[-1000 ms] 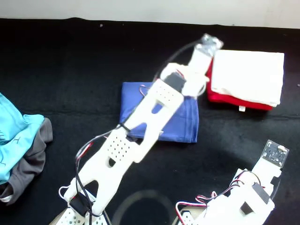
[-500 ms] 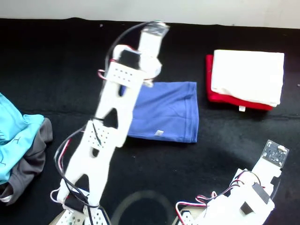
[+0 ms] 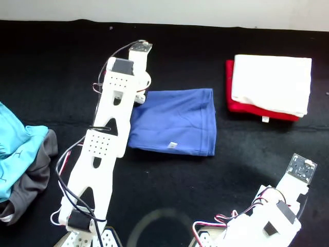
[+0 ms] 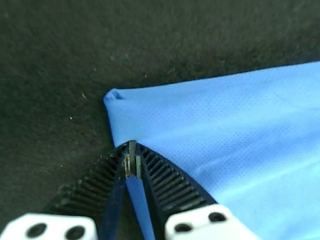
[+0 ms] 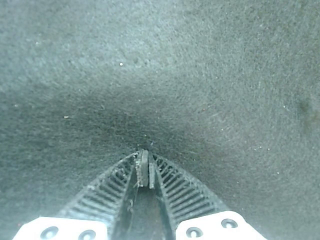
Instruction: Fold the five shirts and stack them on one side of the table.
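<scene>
Left wrist view: the left gripper (image 4: 131, 162) is seen closed at an edge of the blue shirt (image 4: 225, 135), no cloth pinched.
It is laid on the table (image 3: 61, 62) beside the white-on-red stack (image 3: 270, 85); the right gripper (image 5: 144, 172) is held closed.

The white shirt (image 3: 271, 82) hides most of the red shirt (image 3: 230, 90); the edge crops the teal shirt (image 3: 13, 146).

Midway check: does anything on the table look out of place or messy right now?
Yes. The teal shirt and grey shirt lie crumpled in a heap at the table's left edge, unfolded. The blue shirt is folded but lies apart from the white shirt stacked on the red shirt.
</scene>
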